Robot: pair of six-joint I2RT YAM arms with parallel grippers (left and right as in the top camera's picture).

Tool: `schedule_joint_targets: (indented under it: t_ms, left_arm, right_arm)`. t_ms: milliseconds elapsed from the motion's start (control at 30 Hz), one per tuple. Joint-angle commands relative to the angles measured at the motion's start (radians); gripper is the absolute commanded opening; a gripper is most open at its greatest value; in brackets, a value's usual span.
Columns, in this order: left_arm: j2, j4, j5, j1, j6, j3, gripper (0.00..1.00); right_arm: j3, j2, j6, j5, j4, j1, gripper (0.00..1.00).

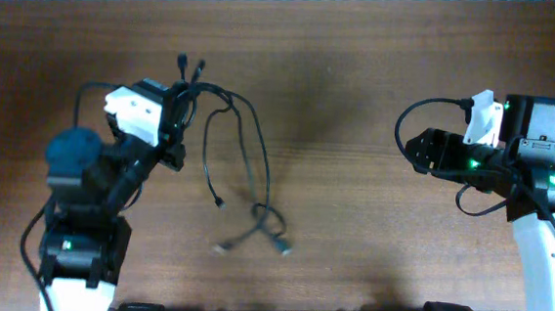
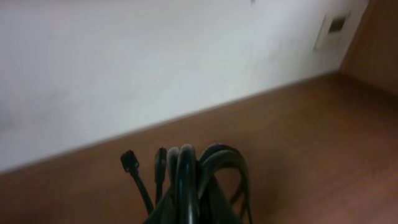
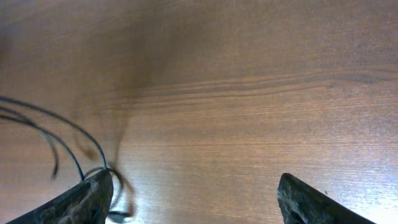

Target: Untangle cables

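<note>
While left end effector [image 1: 177, 109] clenches bunched cables [image 2: 186, 177], two plugs [image 2: 129, 161] protruding, right end effector [image 3: 194, 186] released

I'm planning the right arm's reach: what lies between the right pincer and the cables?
Only bare wooden table. The overhead view shows nothing else between the right pincer and the cables.

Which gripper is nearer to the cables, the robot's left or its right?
Left. The left gripper is shut on the bunched cables; the right gripper stands open, well apart from them across the table.
</note>
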Motion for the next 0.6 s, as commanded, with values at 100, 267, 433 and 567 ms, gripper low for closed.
schedule_joint_targets:
  t_ms: [100,267,433,567]
  left_arm:
    - [0.111,-0.031,0.12,0.003,-0.012,0.015,0.0]
    - [0.122,-0.026,0.097,0.003,-0.011,0.015,0.0]
    - [0.122,0.163,0.176,0.003,-0.076,0.015,0.0]
    - [0.122,0.478,0.33,0.003,-0.198,0.015,0.0]
  right_arm:
    - [-0.011,0.002,-0.072,-0.014,-0.055,-0.006,0.89]
    - [-0.011,0.002,-0.149,-0.146,-0.081,0.002,0.89]
    - [-0.011,0.002,-0.148,-0.152,-0.074,0.064,0.9]
    - [-0.011,0.003,-0.145,-0.152,-0.024,0.155,0.9]
